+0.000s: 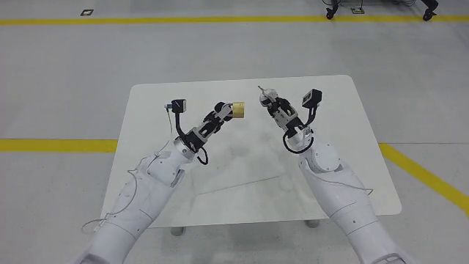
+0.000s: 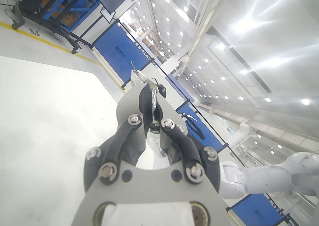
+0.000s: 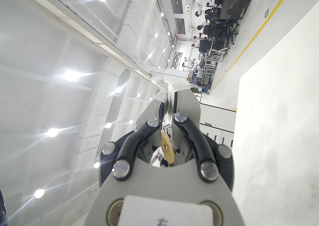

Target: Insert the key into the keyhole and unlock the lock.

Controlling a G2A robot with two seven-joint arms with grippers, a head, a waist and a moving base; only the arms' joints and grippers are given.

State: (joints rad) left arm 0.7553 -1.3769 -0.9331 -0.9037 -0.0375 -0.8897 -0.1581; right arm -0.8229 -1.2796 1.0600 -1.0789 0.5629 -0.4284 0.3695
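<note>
Left jaws: Your left jaws [image 1: 228, 111] were shut tight on the lock.
Lock: The lock [image 1: 239, 108] was a small gold block. It sat right at the tip of your left jaws, held up over the middle of the surface, a bit toward the far side.
Keyhole: From the right wrist view you could see the keyhole [image 3: 164, 147] as a dark spot on the lock's gold face. That face was turned toward your right arm.
Right jaws: Your right jaws [image 1: 267, 103] were closed on the key. Their fingertips [image 3: 178, 87] had white tape on them and were pressed close together.
Key: The key [image 1: 261, 92] was thin and silver. It stuck out past the tip of your right jaws, and its point aimed toward the far edge of the surface.
Lock and key: They were near each other, side by side, but not touching. The key was not in the keyhole.
Arms: Both of your arms came in from the near side, and their tips met close together.
Surface: The surface [image 1: 242, 169] was white with round corners.
Floor: The floor [image 1: 66, 81] was grey, with a yellow line [image 1: 220, 20] beyond the surface.
</note>
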